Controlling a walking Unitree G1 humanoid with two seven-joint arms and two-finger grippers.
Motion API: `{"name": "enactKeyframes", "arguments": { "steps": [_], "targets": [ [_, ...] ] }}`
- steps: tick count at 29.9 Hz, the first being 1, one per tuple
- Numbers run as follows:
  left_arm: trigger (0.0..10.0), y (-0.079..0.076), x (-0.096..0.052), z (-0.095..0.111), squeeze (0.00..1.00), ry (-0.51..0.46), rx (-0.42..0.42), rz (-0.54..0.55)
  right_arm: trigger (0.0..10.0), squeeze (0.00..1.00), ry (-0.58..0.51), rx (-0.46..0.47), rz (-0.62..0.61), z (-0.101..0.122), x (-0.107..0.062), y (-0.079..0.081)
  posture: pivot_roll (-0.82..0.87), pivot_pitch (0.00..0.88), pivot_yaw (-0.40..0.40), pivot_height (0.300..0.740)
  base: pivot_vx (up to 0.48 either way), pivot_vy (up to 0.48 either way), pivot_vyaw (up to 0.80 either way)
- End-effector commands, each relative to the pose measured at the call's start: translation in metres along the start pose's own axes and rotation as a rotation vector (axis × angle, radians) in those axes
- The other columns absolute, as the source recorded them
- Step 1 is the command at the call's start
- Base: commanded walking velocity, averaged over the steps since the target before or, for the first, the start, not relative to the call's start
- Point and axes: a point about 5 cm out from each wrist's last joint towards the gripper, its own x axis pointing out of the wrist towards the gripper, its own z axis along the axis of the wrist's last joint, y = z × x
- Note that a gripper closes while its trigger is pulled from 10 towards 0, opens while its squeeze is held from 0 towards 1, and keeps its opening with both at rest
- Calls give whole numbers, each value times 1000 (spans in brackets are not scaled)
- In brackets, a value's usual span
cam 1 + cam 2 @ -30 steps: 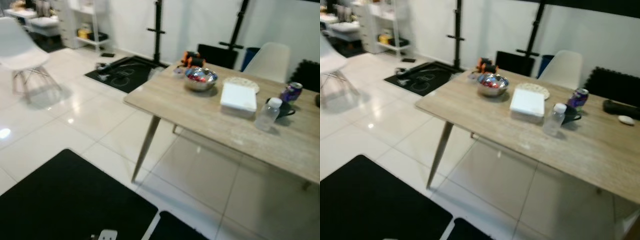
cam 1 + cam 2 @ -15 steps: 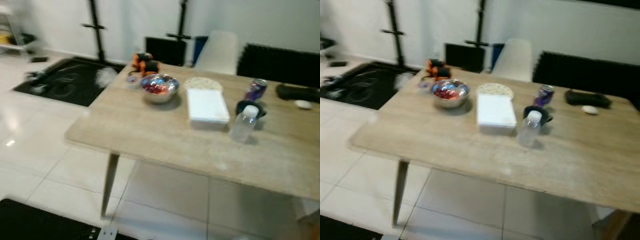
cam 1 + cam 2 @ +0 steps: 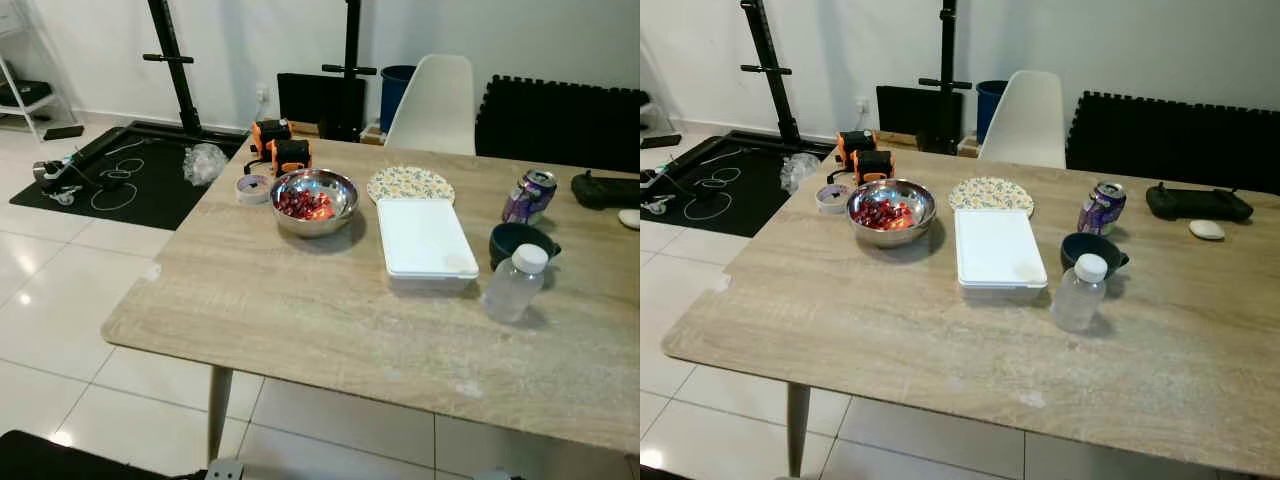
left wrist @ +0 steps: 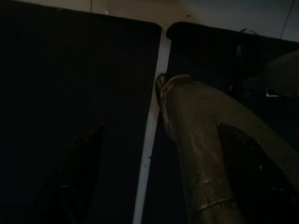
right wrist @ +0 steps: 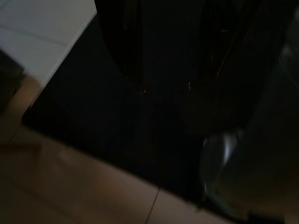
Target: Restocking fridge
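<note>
A wooden table (image 3: 870, 320) stands in front of me. On it are a steel bowl (image 3: 891, 211) of red fruit, a flat white lidded container (image 3: 998, 248), a clear plastic bottle (image 3: 1078, 294) with a white cap, a purple drink can (image 3: 1099, 209) and a dark cup (image 3: 1092, 250). My left gripper (image 4: 161, 127) hangs low over black floor mats, open, with nothing held. In its dark wrist view, my right gripper (image 5: 173, 70) hangs idle above a black mat and pale floor.
A patterned round plate (image 3: 990, 194), a tape roll (image 3: 831, 197), two orange tape measures (image 3: 864, 155), a black controller (image 3: 1198, 202) and a white mouse (image 3: 1207, 229) also lie on the table. A white chair (image 3: 1030, 118) stands behind it. Black stands and a cabled mat (image 3: 700, 185) are at far left.
The camera has swung round to face the table, which now sits centred, closer and sharp. The things on it have not moved among themselves.
</note>
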Motion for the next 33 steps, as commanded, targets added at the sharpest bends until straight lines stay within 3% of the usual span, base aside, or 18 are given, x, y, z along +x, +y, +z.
{"name": "enactKeyframes", "arguments": {
  "steps": [1, 27, 29, 33],
  "targets": [
    [10000, -2, 0, -8, 0, 32, 2, -3, 10000, 0, 14, 4, -4, -4, 0, -1, -90, 0, -17, 740, 0, 0, 0],
    [10000, -13, 2, -8, 0, 40, 16, -24, 10000, 0, 14, -9, -5, -4, 0, 0, -90, 0, -17, 740, 0, 0, 0],
    [10000, -14, 2, -8, 0, 60, 78, -36, 10000, 0, 14, -13, -5, -4, 0, 0, -90, 0, -15, 740, 0, -472, 0],
    [10000, -15, 2, -8, 0, 60, 64, -34, 10000, 0, 14, -14, -5, -4, 0, 0, -90, 0, -16, 740, 0, -471, 0]
  ]
}}
